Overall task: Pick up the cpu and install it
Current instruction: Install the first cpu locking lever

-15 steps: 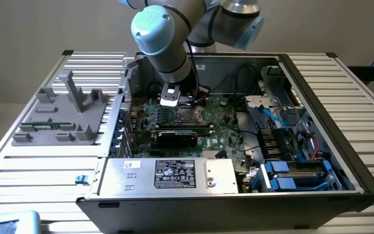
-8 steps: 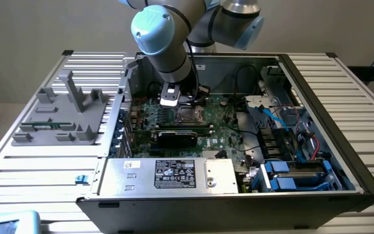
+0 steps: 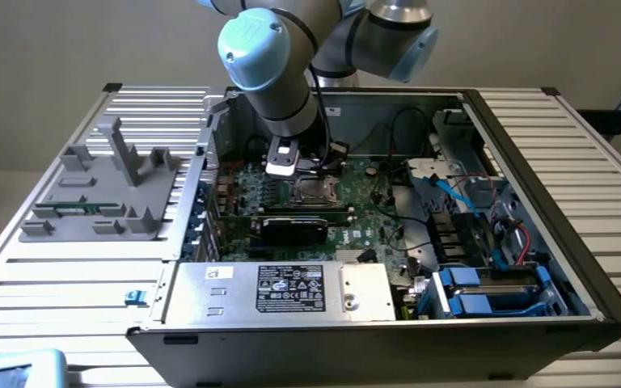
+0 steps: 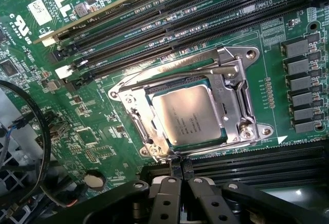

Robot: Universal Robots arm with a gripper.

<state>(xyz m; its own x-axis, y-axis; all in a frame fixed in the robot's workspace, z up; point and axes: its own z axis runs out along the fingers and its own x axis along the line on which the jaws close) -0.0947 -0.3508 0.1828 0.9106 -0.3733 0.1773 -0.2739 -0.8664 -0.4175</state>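
The gripper (image 4: 177, 175) is closed with its two fingers pressed together, and it holds nothing. It hangs just above the edge of the CPU socket (image 4: 190, 103), at the side where the metal frame ends. The cpu (image 4: 186, 116) already lies inside the socket, flat as far as I can judge, with its silver top facing up and the load frame (image 4: 234, 80) lying around it.

What could go wrong from here, in my judgement: the closed fingertips are very near to the socket edge and to a retention lever (image 4: 190, 73) — if they come lower or slide sideways, they can scratch the chip top or push the chip out of its seat. If the chip sits a little tilted, any pressure on the frame can bend the pins below, which I cannot see. The black cable (image 4: 43, 136) beside the motherboard (image 4: 103, 126) may also catch on the arm.

Counted: one cpu, one socket, two levers, one gripper. In the exterior view there is one open computer case (image 3: 526, 137), one black expansion card (image 3: 294, 229) and one silver power supply (image 3: 289, 289) — all near the socket.
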